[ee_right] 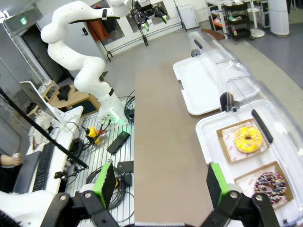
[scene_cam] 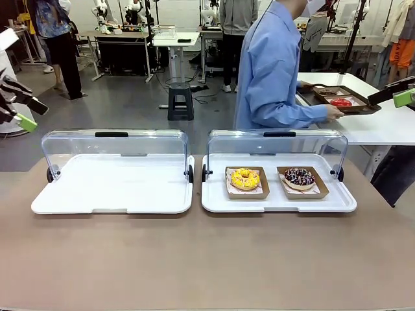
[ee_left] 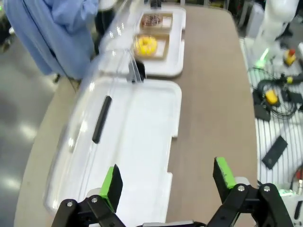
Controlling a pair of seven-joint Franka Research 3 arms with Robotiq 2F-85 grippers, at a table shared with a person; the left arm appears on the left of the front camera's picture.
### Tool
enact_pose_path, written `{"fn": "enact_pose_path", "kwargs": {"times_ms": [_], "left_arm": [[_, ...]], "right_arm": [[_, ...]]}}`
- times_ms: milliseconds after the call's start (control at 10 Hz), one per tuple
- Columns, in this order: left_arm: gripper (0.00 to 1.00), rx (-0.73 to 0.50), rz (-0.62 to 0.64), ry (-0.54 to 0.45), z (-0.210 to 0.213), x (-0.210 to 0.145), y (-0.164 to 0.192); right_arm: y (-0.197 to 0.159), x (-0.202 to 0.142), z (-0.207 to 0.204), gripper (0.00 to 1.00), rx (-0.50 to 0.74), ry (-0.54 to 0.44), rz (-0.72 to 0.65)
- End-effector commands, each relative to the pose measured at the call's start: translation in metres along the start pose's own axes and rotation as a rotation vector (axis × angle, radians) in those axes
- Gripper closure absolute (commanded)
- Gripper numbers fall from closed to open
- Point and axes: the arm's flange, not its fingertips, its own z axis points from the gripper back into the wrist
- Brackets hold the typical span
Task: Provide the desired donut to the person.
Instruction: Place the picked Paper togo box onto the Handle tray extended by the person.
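Across the front view, the left gripper (scene_cam: 18, 107) hangs at the far left edge with its green-padded fingers spread and empty, well left of the white tray with a raised clear lid (scene_cam: 113, 188), while the person in a light blue shirt (scene_cam: 272, 71) stands turned away beyond a second lidded white tray (scene_cam: 279, 202) that carries a yellow-frosted donut in a brown paper boat (scene_cam: 245, 179) and a chocolate sprinkled donut in its own boat (scene_cam: 299, 177). In the left wrist view, the left gripper (ee_left: 165, 177) hovers wide open above the near end of the empty white tray (ee_left: 142, 137), with the yellow donut (ee_left: 146, 45) and chocolate donut (ee_left: 152, 20) far ahead of its fingertips. In the right wrist view, the right gripper (ee_right: 161, 182) is spread wide and holds nothing over the brown tabletop (ee_right: 161, 142), the yellow donut (ee_right: 248, 139) and chocolate donut (ee_right: 270, 183) lying just off its right finger, the other white arm (ee_right: 85, 71) far ahead.
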Motion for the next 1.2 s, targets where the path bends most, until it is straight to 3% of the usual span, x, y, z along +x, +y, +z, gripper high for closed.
{"fn": "enact_pose_path", "kwargs": {"times_ms": [0, 200, 400, 1100], "left_arm": [[0.0, -0.096, -0.058, -0.168, 0.004, -0.037, 0.029], [0.0, -0.058, -0.146, -0.31, 0.011, -0.068, 0.048], [0.0, 0.031, -0.133, -0.346, 0.011, -0.094, 0.041], [0.0, 0.0, -0.091, -0.449, 0.027, -0.11, 0.044]], "right_arm": [[0.001, 0.002, -0.001, 0.0, 0.009, -0.009, 0.012], [0.001, 0.002, -0.001, 0.0, 0.009, -0.009, 0.012], [0.001, 0.002, -0.001, 0.0, 0.009, -0.009, 0.012], [0.001, 0.002, -0.001, 0.0, 0.009, -0.009, 0.012]]}}
